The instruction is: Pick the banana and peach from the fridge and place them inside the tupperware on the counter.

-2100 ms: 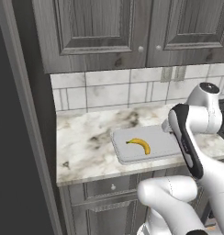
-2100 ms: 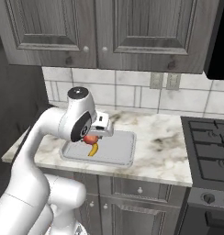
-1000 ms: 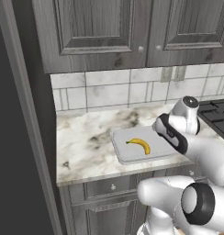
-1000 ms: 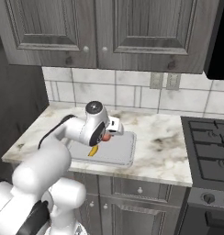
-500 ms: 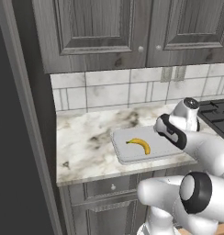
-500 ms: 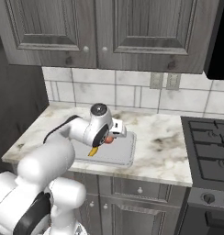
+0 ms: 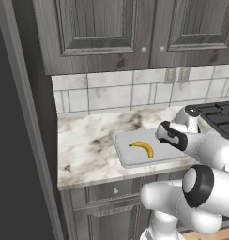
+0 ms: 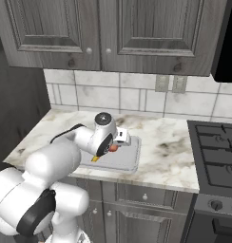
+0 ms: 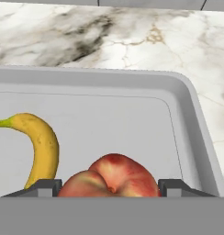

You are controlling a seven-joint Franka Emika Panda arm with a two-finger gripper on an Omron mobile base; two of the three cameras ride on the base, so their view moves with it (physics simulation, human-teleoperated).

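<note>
Marbled counter (image 7: 88, 145), tupperware (image 9: 196, 119), pincer (image 9: 111, 186) lower, peach (image 9: 111, 176) gripped, banana (image 9: 40, 147) unmoved

No words, labels, brand marks, numbers or signs can be read anywhere in these pictures.
</note>
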